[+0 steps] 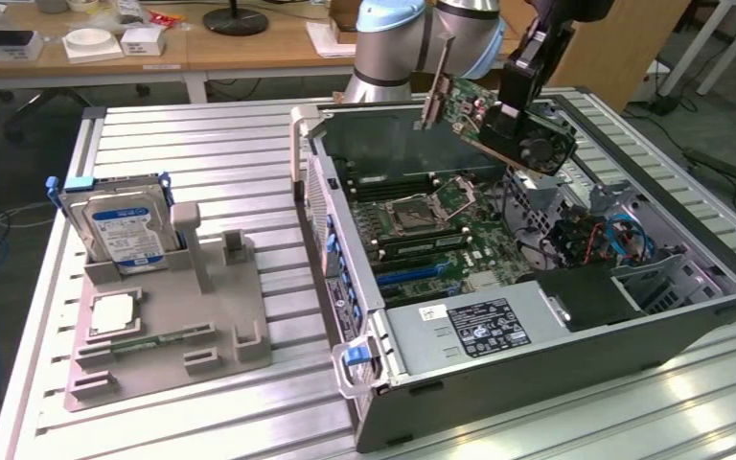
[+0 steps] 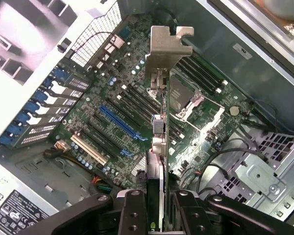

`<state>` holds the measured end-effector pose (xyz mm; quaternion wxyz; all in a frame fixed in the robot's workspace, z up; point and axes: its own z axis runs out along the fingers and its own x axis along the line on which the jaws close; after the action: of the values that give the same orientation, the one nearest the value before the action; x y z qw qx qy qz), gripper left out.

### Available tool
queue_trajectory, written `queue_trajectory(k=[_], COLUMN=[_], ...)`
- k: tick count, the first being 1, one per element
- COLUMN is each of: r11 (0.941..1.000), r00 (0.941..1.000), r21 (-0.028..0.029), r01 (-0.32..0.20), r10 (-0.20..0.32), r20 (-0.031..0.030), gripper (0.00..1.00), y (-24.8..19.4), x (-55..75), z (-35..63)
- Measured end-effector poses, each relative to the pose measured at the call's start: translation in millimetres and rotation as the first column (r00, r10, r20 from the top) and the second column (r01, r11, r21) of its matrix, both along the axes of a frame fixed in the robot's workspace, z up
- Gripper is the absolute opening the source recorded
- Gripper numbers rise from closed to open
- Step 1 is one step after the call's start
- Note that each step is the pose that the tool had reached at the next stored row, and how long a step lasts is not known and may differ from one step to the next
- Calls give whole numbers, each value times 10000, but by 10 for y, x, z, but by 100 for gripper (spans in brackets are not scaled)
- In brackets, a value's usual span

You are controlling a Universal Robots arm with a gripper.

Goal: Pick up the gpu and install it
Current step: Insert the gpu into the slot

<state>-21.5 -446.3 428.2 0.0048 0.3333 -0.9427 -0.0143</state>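
Note:
The gpu [image 1: 481, 103] hangs tilted in the air above the far end of the open computer case [image 1: 726, 287], its fan side toward the exterior view's right and its silver bracket [image 1: 433, 94] toward the left. My gripper [image 1: 514, 117] is shut on the card from above. In the wrist view the gpu [image 2: 162, 161] is edge-on between my fingers [image 2: 132, 210], my gripper [image 2: 159, 208] clamps its near end, and the bracket [image 2: 166, 49] points away. Below it lies the motherboard [image 2: 112, 88] with a blue expansion slot [image 2: 120, 122] off to one side of the card.
A grey fixture [image 1: 215, 316] on the exterior view's left holds a hard drive [image 1: 119, 225] upright and a small square chip [image 1: 112, 314]. Inside the case are the CPU socket [image 1: 422, 206], the power supply [image 1: 483, 326] and a drive cage [image 1: 624, 240]. The case walls rise around the board.

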Motion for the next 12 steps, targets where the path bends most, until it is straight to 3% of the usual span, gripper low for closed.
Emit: queue_trajectory(k=[12], r11=[9962], r00=[9962], r21=[18], r01=[-872], r10=[872], r20=[2], gripper=[26], y=[-1], x=[0], z=[-1])
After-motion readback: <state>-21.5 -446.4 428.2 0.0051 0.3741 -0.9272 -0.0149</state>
